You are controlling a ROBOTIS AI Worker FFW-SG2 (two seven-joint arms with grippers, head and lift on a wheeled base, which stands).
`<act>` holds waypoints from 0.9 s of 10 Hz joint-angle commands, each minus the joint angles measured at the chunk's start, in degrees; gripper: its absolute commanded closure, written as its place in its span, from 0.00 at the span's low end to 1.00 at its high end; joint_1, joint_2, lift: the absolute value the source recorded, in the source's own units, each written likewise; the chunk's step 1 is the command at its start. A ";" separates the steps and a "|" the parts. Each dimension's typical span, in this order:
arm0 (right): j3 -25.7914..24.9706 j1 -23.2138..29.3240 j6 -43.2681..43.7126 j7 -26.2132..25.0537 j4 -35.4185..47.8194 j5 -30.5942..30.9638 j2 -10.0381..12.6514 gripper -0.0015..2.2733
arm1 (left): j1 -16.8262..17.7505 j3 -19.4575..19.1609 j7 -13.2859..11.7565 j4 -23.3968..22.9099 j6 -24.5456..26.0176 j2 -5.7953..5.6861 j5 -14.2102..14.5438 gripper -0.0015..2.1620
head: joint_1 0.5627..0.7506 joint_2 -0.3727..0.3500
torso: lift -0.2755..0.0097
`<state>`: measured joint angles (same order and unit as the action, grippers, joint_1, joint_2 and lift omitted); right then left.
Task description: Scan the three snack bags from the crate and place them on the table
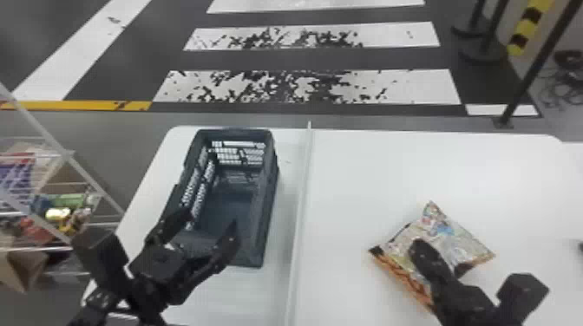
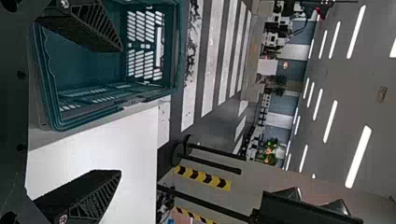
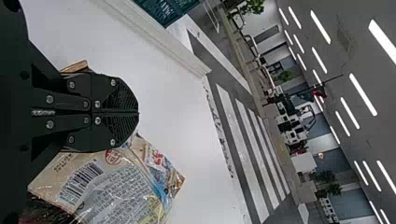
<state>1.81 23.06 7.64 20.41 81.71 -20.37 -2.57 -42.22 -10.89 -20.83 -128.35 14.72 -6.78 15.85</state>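
"Where's the snack bag (image 1: 453, 236)?"
"On the table (image 1: 368, 169), beneath my clenched right gripper (image 1: 423, 249), well in from the right edge. My left gripper (image 1: 211, 220), fingers spread, hangs over the crate (image 1: 270, 182) near the left edge."

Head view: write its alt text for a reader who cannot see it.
The robot's right end effector is over snack packaging on a white table. To the left, the open left end effector is at the near end of an empty dark crate; striped floor lies beyond.
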 commanded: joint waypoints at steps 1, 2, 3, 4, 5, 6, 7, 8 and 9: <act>-2.07 -0.56 1.18 0.42 -3.75 0.07 -0.33 0.82 | 0.39 0.43 -0.09 0.91 -0.16 0.28 -0.03 0.03 | 0.70 0.66 | 0.84; -4.71 -0.39 1.36 1.65 -4.71 0.42 -0.42 0.82 | 1.18 1.48 -0.09 1.52 -0.34 0.28 -0.12 0.03 | 0.70 0.65 | 0.84; -7.87 0.23 1.36 3.76 -4.71 0.59 -0.77 0.82 | 1.97 2.10 -0.09 2.05 -0.34 0.19 -0.21 0.03 | 0.70 0.59 | 0.84; -10.16 0.49 0.31 6.49 -4.71 -0.11 -2.44 0.82 | 2.93 2.89 -0.09 2.93 -0.34 0.19 -0.30 0.03 | 0.70 0.52 | 0.84; -10.60 0.49 -0.05 8.24 -4.71 0.95 -5.25 0.82 | 3.81 3.68 -0.09 3.72 -0.34 0.19 -0.47 0.03 | 0.70 0.48 | 0.84; -11.30 0.40 -0.57 9.65 -4.63 1.21 -7.80 0.82 | 4.60 4.30 -0.09 4.33 -0.34 0.10 -0.65 0.03 | 0.70 0.42 | 0.84; -14.20 1.11 -2.51 13.08 -2.34 0.68 -7.98 0.82 | 5.22 4.91 0.00 4.86 -0.16 0.19 -1.09 0.03 | 0.70 0.36 | 0.84; -15.26 4.53 -6.20 14.04 4.43 -1.08 -7.98 0.82 | 5.75 5.44 0.00 5.65 -0.16 0.19 -1.26 0.03 | 0.70 0.32 | 0.84; -14.55 8.31 -7.78 14.04 11.20 -3.01 -7.54 0.82 | 6.27 6.05 0.08 6.27 -0.34 0.10 -1.53 0.03 | 0.70 0.29 | 0.84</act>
<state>-12.95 29.38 0.93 34.50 89.17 -22.28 -10.28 -36.18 -5.13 -20.77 -122.45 14.44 -6.64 14.50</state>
